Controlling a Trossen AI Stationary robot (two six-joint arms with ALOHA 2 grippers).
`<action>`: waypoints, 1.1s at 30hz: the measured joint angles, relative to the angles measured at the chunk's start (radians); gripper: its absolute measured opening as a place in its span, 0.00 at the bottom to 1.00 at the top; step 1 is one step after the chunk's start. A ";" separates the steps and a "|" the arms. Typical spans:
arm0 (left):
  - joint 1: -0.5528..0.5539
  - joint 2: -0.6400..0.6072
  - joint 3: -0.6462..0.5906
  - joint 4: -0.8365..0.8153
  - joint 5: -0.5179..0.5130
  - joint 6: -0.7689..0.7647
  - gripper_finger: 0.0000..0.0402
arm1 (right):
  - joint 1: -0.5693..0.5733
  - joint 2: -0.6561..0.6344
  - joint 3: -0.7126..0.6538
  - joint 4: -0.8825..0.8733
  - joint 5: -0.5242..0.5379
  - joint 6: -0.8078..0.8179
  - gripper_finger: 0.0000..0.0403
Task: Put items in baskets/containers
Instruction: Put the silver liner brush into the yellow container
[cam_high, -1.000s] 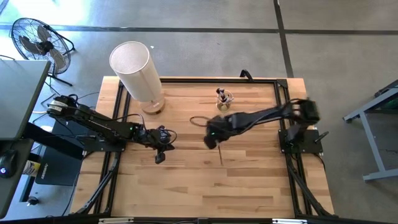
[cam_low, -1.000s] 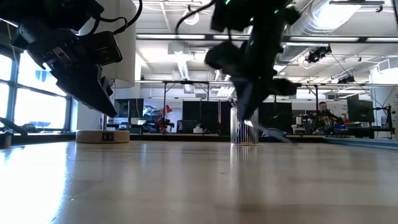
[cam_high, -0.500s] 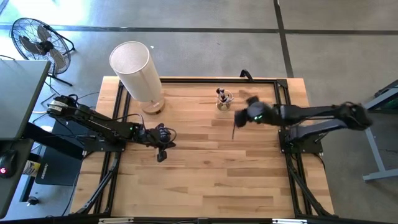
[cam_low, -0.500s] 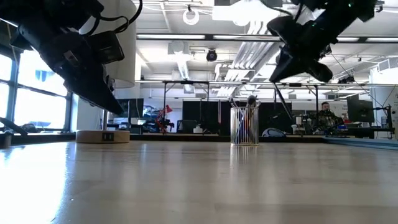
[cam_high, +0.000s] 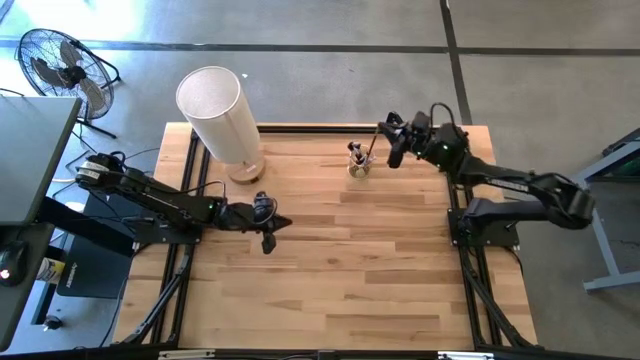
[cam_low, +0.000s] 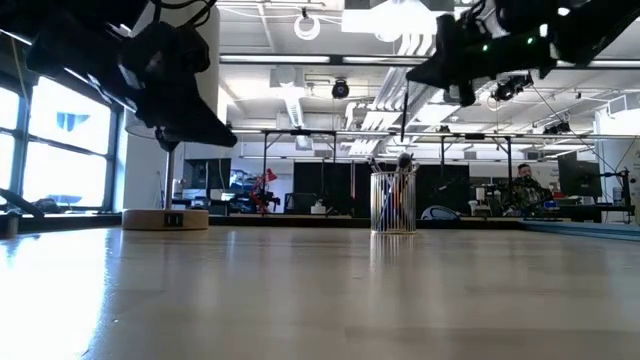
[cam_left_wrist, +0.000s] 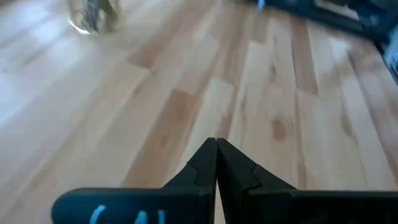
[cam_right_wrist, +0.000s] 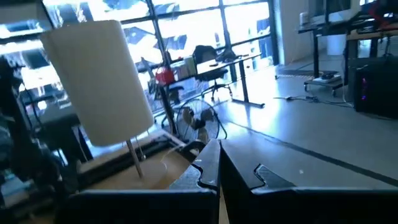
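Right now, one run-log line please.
right gripper: shut on brush, above cup | left gripper: shut, empty, mid-table

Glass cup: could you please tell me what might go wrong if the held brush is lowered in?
The right gripper, shut on a makeup brush, hangs above the glass cup. The brushes already inside could block its tip, and a sideways nudge might tip the short cup.
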 joint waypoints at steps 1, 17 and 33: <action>0.000 0.000 0.000 0.012 -0.017 -0.009 0.00 | -0.020 0.029 0.000 0.022 -0.033 -0.011 0.00; 0.000 0.000 0.000 0.037 -0.044 -0.167 0.00 | -0.070 0.317 -0.002 0.128 -0.225 -0.219 0.00; 0.000 0.000 0.000 0.040 -0.043 -0.194 0.00 | -0.071 0.320 0.000 0.207 -0.222 -0.395 0.00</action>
